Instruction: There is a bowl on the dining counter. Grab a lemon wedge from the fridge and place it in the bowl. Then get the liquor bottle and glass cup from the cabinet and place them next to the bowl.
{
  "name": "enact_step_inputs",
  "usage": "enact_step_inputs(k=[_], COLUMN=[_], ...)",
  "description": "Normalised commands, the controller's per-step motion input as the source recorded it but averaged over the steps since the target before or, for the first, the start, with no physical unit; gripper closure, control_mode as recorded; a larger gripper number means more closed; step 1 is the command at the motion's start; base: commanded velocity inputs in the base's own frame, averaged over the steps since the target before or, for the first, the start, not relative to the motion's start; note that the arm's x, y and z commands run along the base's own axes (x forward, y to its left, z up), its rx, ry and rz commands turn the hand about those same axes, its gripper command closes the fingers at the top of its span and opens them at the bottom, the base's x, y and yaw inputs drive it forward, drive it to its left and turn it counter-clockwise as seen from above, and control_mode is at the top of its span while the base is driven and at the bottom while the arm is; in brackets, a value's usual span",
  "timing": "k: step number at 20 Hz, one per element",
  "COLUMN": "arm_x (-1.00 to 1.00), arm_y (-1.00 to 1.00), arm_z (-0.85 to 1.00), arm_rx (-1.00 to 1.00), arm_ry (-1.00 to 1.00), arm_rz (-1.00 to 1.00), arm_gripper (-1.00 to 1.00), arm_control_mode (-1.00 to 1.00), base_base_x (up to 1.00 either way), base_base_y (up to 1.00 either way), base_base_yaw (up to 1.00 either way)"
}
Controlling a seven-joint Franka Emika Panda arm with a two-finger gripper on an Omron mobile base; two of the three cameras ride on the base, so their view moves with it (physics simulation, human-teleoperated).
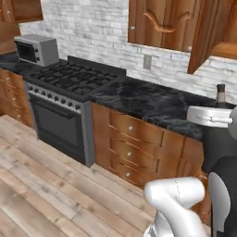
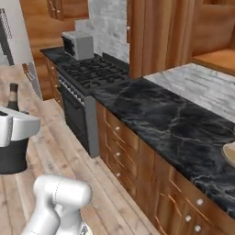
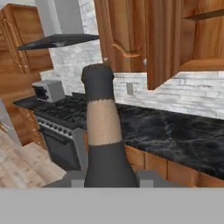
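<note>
You face the black marble worktop [image 1: 152,104], your landmark, with the stove [image 1: 69,83] on its left and an open cabinet door [image 3: 164,41] above it. The liquor bottle [image 3: 104,140] stands upright above the worktop's front edge, pinched low on its body between the gripper [image 3: 107,179] fingers, apparently for carrying.

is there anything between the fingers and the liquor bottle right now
Nothing visible. In the hand view the liquor bottle rises directly from between the gripper, which is closed on its lower body. Its dark top also shows above the hand in the left base view.
</note>
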Motion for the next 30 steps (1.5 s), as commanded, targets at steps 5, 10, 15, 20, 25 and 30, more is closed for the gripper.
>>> enact_step_inputs(k=[5,10,15,20,25,30], arm_x=[0.0,0.0,0.0,0.0,0.0,0.0], arm_y=[0.0,0.0,0.0,0.0,0.0,0.0], arm_z=[0.0,0.0,0.0,0.0,0.0,0.0], arm_rx=[0.0,0.0,0.0,0.0,0.0,0.0], arm_ry=[0.0,0.0,0.0,0.0,0.0,0.0], arm_rz=[0.0,0.0,0.0,0.0,0.0,0.0], arm_gripper=[1.0,1.0,1.0,1.0,1.0,1.0], arm_control_mode=[1.0,1.0,1.0,1.0,1.0,1.0], base_base_x=[-0.04,0.59,1.0,1.0,1.0,1.0], base_base_y=[0.77,0.71,0.39,0.34,0.8,0.73], base_base_yaw=[0.84,0.6,0.35,0.23,0.2,0.2])
